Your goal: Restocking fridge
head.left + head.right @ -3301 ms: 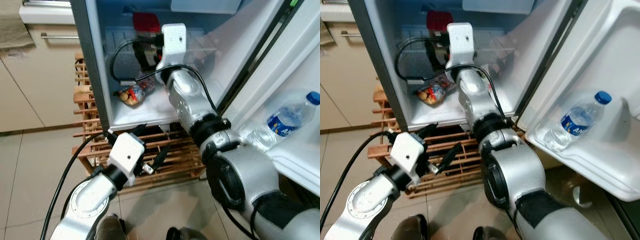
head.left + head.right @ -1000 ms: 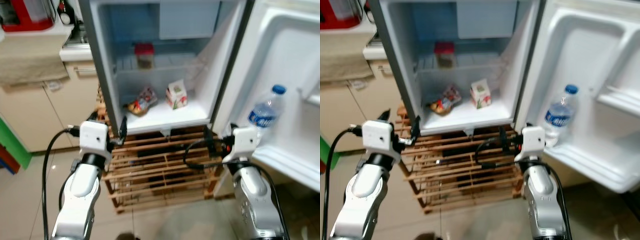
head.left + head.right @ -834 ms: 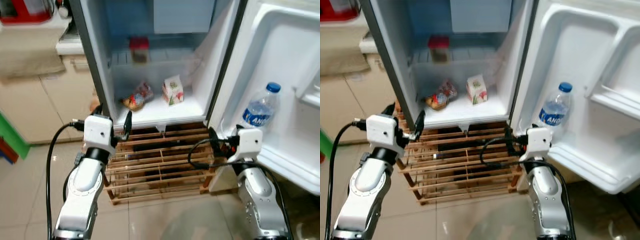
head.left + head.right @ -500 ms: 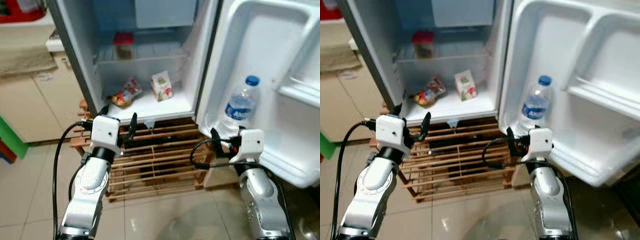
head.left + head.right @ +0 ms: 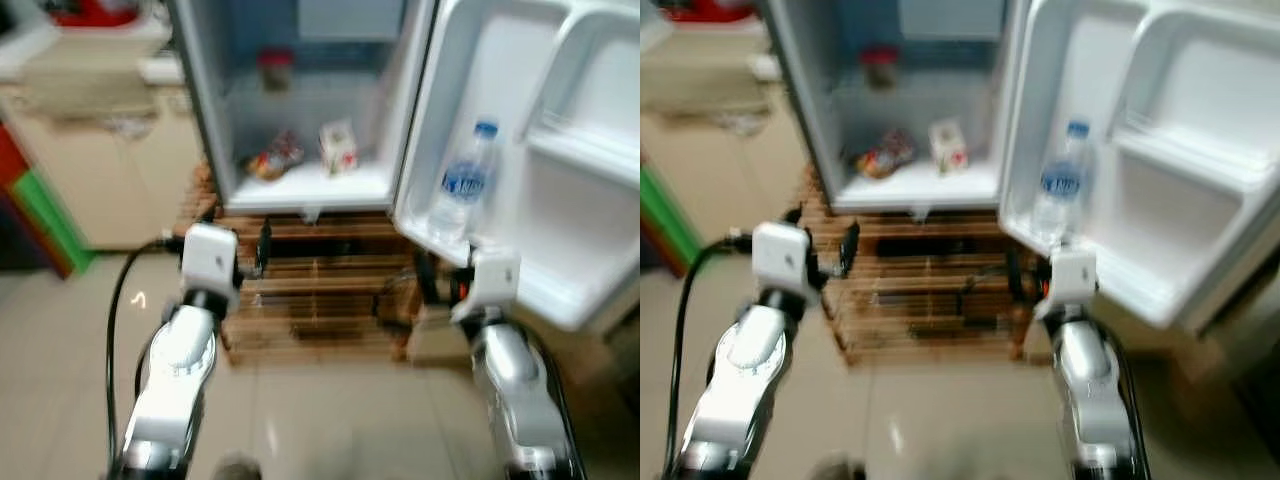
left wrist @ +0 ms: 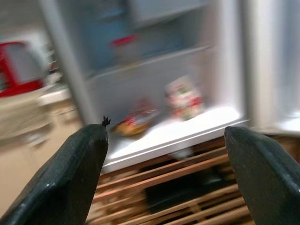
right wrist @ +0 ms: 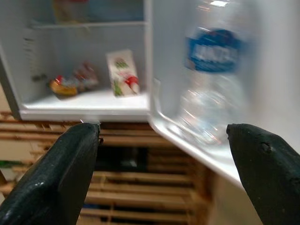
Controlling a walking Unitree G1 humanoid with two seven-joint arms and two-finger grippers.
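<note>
The small fridge (image 5: 205, 120) stands open on a wooden rack. On its bottom shelf lie a snack packet (image 5: 272, 158) and a small carton (image 5: 338, 146), which stands upright; a red-lidded jar (image 5: 273, 68) sits on the shelf above. A water bottle (image 5: 462, 180) stands in the door's lower pocket (image 5: 520, 290). My left gripper (image 5: 238, 240) is open and empty, held low in front of the rack. My right gripper (image 5: 432, 285) is open and empty just below the door pocket. In the wrist views the black fingers (image 6: 70, 183) (image 7: 51, 178) stand wide apart. All views are blurred.
The wooden slatted rack (image 5: 320, 290) carries the fridge. Cream cabinets (image 5: 110, 170) and a counter with a red appliance (image 5: 95, 12) are on the left, a green and red object (image 5: 45, 215) beside them. The open door (image 5: 560, 150) juts out on the right. Tiled floor (image 5: 330, 420) lies in front.
My right arm has come out of the fridge, with the carton now standing on the bottom shelf. The camera has pulled back and swung, so the fridge looks smaller and farther.
</note>
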